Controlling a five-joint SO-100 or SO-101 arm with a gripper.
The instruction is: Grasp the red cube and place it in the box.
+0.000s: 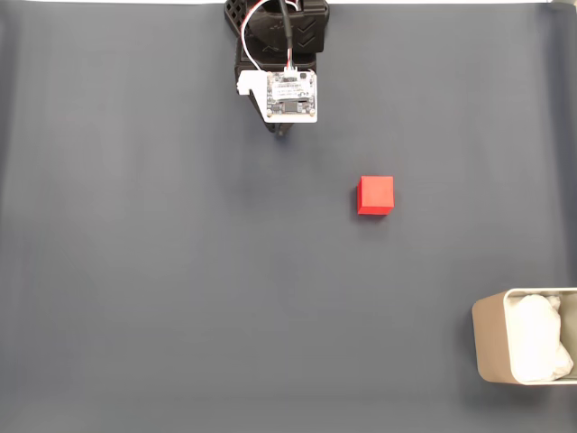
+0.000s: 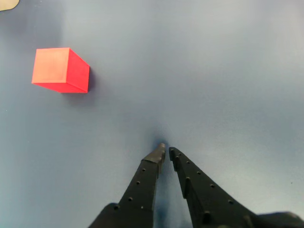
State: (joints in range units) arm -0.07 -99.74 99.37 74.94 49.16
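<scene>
My gripper (image 2: 166,151) is nearly closed, fingertips almost meeting, holding nothing, tips near the grey mat (image 2: 228,85), well apart from the red cube (image 2: 61,70).

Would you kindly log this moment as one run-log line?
gripper: shut, empty, off the cube | red cube: on table, ungrasped | box: lower right in fixed view, no cube inside

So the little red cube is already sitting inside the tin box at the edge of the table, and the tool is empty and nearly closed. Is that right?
Not quite. The red cube is not in the box; the fixed view shows it lying on the bare grey table, well apart from the box. The rest holds: the wrist view shows the tool empty and nearly closed.
</scene>
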